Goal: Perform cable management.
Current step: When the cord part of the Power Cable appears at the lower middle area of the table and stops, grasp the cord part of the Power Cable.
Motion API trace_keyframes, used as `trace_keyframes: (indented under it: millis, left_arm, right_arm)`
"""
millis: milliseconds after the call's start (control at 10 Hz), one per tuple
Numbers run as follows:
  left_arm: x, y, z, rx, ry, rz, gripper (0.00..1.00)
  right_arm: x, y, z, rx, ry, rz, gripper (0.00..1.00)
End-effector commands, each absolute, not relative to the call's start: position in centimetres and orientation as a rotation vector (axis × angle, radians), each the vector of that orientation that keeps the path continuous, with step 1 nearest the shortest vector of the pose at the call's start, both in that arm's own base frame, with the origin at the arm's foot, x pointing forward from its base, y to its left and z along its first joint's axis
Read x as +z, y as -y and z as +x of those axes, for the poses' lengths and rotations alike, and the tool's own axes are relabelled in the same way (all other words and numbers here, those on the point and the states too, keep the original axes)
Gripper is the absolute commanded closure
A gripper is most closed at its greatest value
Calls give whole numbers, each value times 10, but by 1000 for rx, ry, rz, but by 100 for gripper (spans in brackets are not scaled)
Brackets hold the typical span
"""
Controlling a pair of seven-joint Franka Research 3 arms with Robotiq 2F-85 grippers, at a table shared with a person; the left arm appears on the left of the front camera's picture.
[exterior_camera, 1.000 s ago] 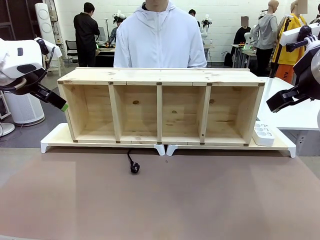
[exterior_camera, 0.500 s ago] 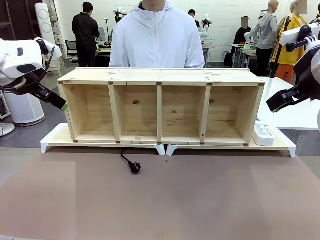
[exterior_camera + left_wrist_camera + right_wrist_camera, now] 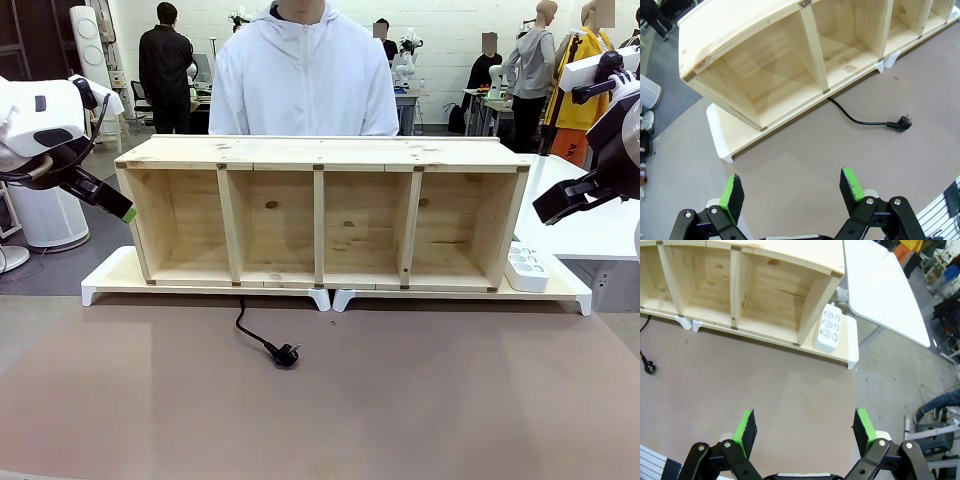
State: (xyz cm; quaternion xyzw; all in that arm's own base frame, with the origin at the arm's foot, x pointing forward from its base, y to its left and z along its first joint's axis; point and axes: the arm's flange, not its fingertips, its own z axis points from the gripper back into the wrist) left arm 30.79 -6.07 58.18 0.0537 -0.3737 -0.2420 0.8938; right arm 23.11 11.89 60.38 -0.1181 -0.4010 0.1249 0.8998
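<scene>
The cable point(image 3: 245, 325) is a thin black cord that comes out from under the wooden shelf point(image 3: 320, 152) and curls across the brown table to its plug point(image 3: 286, 354). The left wrist view has the cable point(image 3: 855, 119) and the plug point(image 3: 902, 123) lying flat, well ahead of my left gripper point(image 3: 791, 186), which is open and holds nothing. My left gripper point(image 3: 125, 211) hangs beside the shelf's left end. My right gripper point(image 3: 805, 426) is open high over the table, with the plug point(image 3: 648, 367) at that view's left edge. From the front, my right gripper point(image 3: 545, 210) hovers off the shelf's right end.
The shelf stands on low white risers point(image 3: 110, 278). A white power strip point(image 3: 527, 268) lies on the riser by the shelf's right end. A person in a white hoodie point(image 3: 305, 85) stands behind the shelf. A white side table point(image 3: 880, 285) is to the right.
More cable has come out from under the shelf, and the plug has slid forward and to the right on the table. The person has shifted slightly left. Both arms are still.
</scene>
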Motion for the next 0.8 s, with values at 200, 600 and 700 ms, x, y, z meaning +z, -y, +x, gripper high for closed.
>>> trace_keyframes:
  millis: [200, 600, 700]
  left_arm:
    - [581, 60, 309, -503, 773, 114, 0]
    - [581, 60, 309, -503, 773, 114, 0]
    - [581, 60, 309, -503, 773, 114, 0]
  right_arm:
    - [604, -119, 231, 258, 832, -247, 0]
    - [604, -119, 231, 258, 832, -247, 0]
    - [604, -119, 231, 258, 832, -247, 0]
